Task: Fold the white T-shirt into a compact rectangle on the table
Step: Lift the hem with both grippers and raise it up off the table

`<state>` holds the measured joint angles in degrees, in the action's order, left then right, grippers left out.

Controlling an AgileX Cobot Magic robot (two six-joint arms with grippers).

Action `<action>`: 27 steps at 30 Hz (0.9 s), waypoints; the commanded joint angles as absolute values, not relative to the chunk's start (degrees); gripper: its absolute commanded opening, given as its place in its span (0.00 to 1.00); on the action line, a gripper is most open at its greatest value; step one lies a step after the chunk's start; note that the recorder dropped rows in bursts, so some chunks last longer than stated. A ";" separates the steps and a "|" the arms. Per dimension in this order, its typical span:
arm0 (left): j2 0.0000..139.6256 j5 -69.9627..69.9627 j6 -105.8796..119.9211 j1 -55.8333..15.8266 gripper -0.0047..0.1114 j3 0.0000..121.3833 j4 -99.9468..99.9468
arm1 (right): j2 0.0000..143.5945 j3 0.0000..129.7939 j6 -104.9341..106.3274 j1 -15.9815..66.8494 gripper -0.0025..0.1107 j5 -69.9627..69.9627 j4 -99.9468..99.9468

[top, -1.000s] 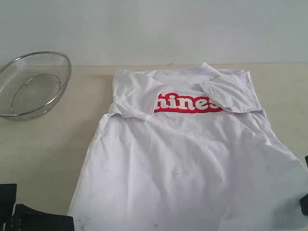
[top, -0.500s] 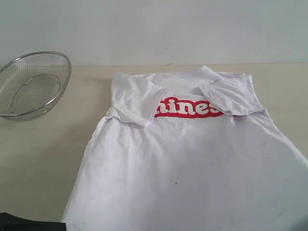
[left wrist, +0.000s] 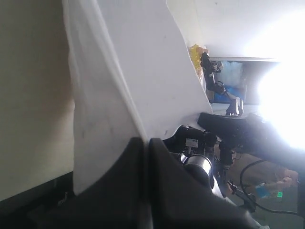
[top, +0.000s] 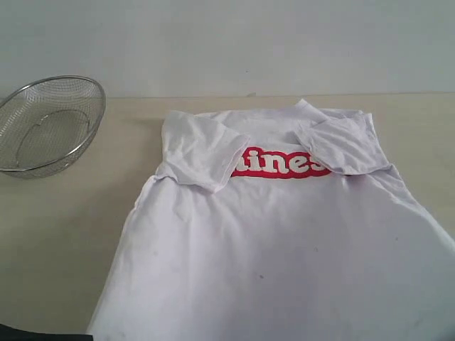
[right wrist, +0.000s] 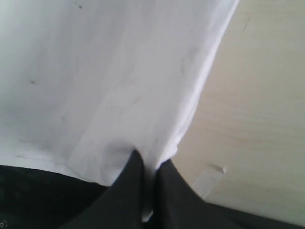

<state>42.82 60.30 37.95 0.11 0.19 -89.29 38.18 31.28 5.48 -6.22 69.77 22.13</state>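
The white T-shirt (top: 284, 241) lies print-up across the middle of the counter (top: 64, 227), collar toward the far edge and both sleeves folded in over the red band. At the near edge the left jaws pinch one hem corner and the right jaws the other — both pressed together on cloth. A wire-mesh bowl (top: 46, 124) sits near the far left corner.

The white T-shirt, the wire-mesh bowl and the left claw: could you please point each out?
white T-shirt (top: 284, 241), exterior view, plain cloth of the lower front.
wire-mesh bowl (top: 43, 131), exterior view, inner mesh wall.
left claw (left wrist: 146, 143), left wrist view, between its fingertips, shut on the white T-shirt.
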 commanded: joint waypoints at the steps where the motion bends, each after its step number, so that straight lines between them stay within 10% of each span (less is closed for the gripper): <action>1: 42.35 61.07 37.67 0.00 0.08 0.00 -91.20 | 37.82 31.83 5.73 -5.99 0.02 69.96 22.38; 27: 39.74 64.99 34.94 -0.04 0.08 8.41 -91.79 | 37.82 43.09 2.11 -2.58 0.02 69.96 24.82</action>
